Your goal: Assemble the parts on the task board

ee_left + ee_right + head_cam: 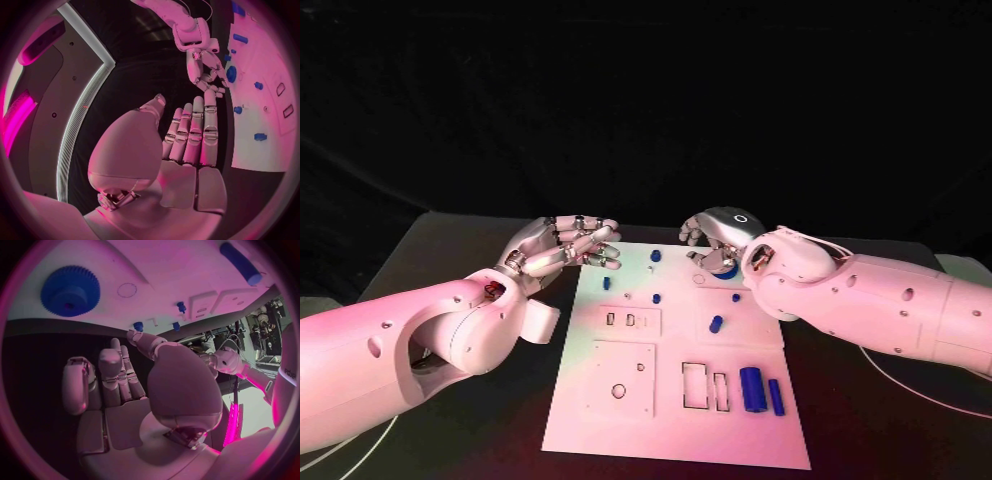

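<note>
While both hands are at the far end of the task board, the loose parts are lying nearest the robot: two blue cylinders are resting side by side just beside the rectangular slots, likely staged for them. Mid-board, a short blue peg is lying near small cutouts; further pegs are standing upright towards the far edge, seemingly already seated. The left hand is hovering at the board's far left corner, fingers straight and close together, holding nothing. The right hand is moving over the blue gear, fingers curled but, judging from the wrist view, gripping nothing; probably poised to pick it. No readable writing on the board; a small round mark is showing on the right hand's back, illegible.
</note>
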